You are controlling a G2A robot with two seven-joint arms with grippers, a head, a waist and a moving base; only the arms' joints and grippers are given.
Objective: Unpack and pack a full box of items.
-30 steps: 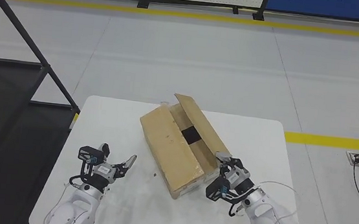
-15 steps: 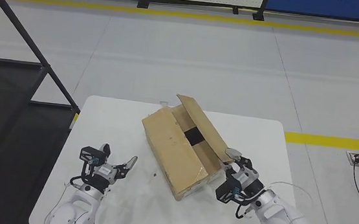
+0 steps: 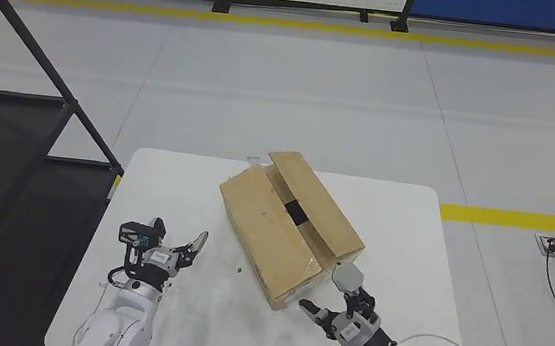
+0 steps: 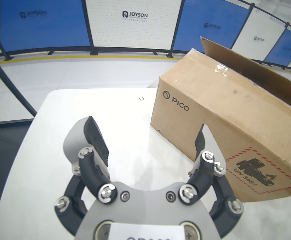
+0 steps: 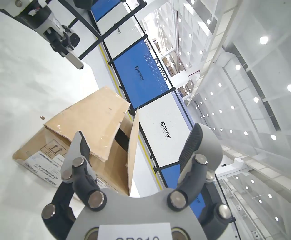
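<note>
since 1 second ago the right gripper (image 3: 329,292) has drawn back from the right flap (image 3: 320,202) of the cardboard box (image 3: 287,229) toward the table's near edge, and that flap now lies lower, almost level. the cardboard box sits diagonally mid-table, its far corner close to the far edge, its 2 top flaps nearly shut with a dark slit (image 3: 297,211) between them. the right gripper (image 5: 137,131) hangs just off the box's near corner, jaws spread wide and empty. the left gripper (image 3: 179,236) sits low over bare table (image 3: 186,184), apart from the box's long side, jaws likewise spread and empty. open tabletop runs along both long sides.
</note>
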